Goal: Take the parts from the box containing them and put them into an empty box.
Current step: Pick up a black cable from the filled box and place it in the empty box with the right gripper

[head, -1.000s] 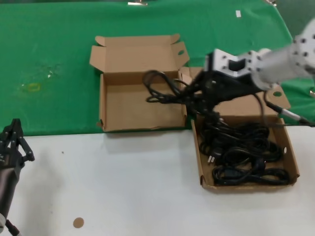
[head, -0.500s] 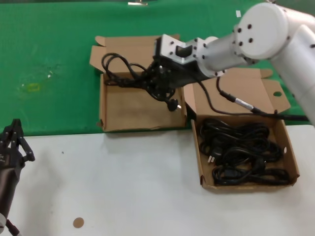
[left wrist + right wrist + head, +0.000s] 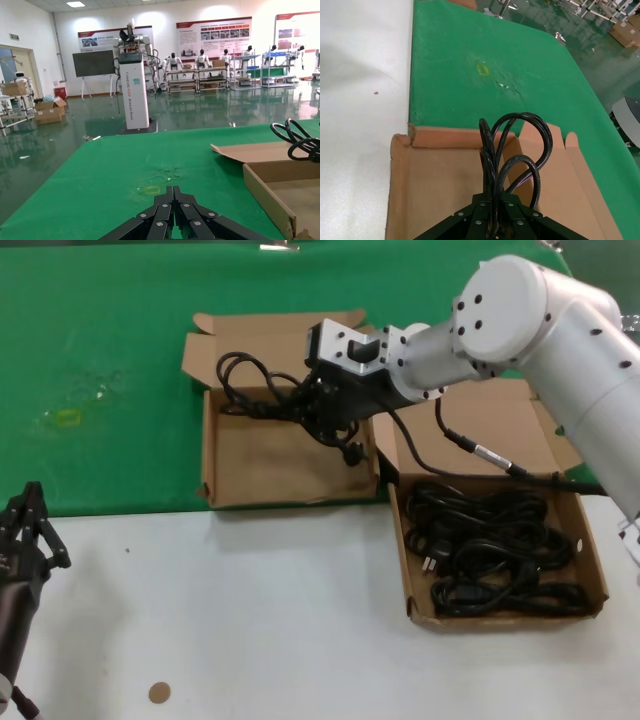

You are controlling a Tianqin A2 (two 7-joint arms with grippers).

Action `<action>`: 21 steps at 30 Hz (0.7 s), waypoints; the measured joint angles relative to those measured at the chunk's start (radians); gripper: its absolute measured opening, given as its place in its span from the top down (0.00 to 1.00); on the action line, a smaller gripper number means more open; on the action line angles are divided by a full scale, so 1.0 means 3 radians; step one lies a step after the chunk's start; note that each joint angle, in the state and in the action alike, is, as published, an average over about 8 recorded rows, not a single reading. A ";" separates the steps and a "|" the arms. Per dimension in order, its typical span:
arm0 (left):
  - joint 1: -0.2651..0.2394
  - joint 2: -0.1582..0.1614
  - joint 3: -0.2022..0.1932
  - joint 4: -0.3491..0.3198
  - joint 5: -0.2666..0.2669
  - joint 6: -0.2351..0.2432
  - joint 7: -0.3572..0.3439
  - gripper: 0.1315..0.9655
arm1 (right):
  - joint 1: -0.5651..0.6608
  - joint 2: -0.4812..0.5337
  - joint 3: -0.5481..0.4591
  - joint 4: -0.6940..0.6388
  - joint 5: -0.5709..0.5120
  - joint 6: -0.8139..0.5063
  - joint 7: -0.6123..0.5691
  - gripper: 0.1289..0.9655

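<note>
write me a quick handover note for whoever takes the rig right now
Right gripper: jaws shut on a coiled black cable, held over the empty box on the green cloth; nothing lies in that box yet.
Left gripper: parked low at the robot's left over the white table, jaws shut, holding nothing.
Source box, on the robot's right, holds a pile of black cables.
Done: one cable lifted out and carried across.
Left: release it into the empty box, then move over the remaining cables.
</note>
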 joint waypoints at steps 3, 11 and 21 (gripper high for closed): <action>0.0000 0.0000 0.0000 0.0000 0.0000 0.0000 0.0000 0.98 | 0.0029 -0.0028 0.0004 -0.0117 0.0014 0.0036 -0.0062 0.96; 0.0000 0.0000 0.0000 0.0000 0.0000 0.0000 0.0000 0.98 | 0.0082 -0.0088 0.0006 -0.0287 0.0044 0.0088 -0.0174 0.94; 0.0000 0.0000 0.0000 0.0000 0.0000 0.0000 0.0000 0.98 | 0.0094 -0.0109 0.0003 -0.0342 0.0068 0.0110 -0.0238 0.83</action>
